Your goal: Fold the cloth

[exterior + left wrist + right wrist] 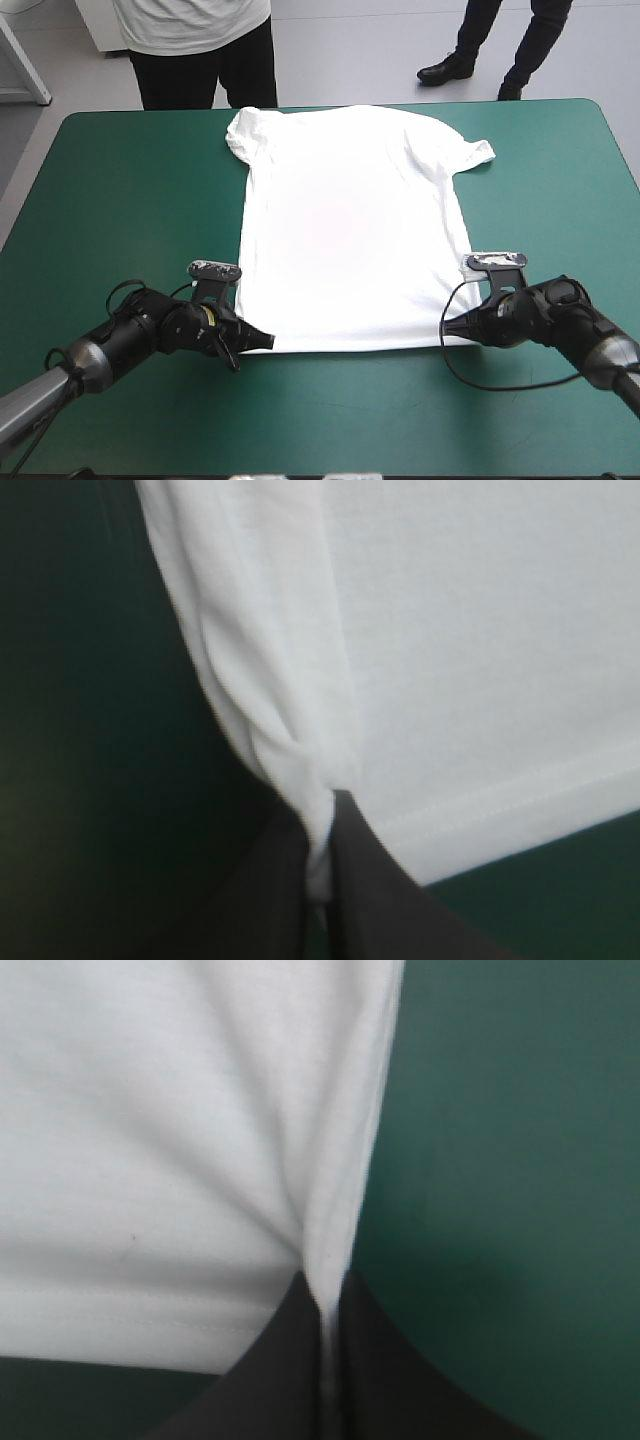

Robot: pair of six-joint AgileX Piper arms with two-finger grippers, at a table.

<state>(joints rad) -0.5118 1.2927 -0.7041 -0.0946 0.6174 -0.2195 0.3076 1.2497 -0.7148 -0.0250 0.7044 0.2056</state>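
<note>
The white T-shirt (pixel 350 225) lies spread flat on the teal-green cover, its collar end toward the far edge and its hem toward me. My left gripper (pixel 262 340) is shut on the T-shirt at the hem's left corner. Its black fingers (pixel 375 890) pinch a raised fold of the T-shirt (pixel 480 650). My right gripper (pixel 452 326) is shut on the T-shirt at the hem's right corner. There the fingers (pixel 290 1360) pinch a thin ridge of the T-shirt (pixel 150 1130). Both corners stay low at the table.
The teal-green cover (pixel 120 190) shows in wide bands to the left and right of the shirt and along the near edge. The shirt's sleeves (pixel 478 152) lie close to the table's far edge.
</note>
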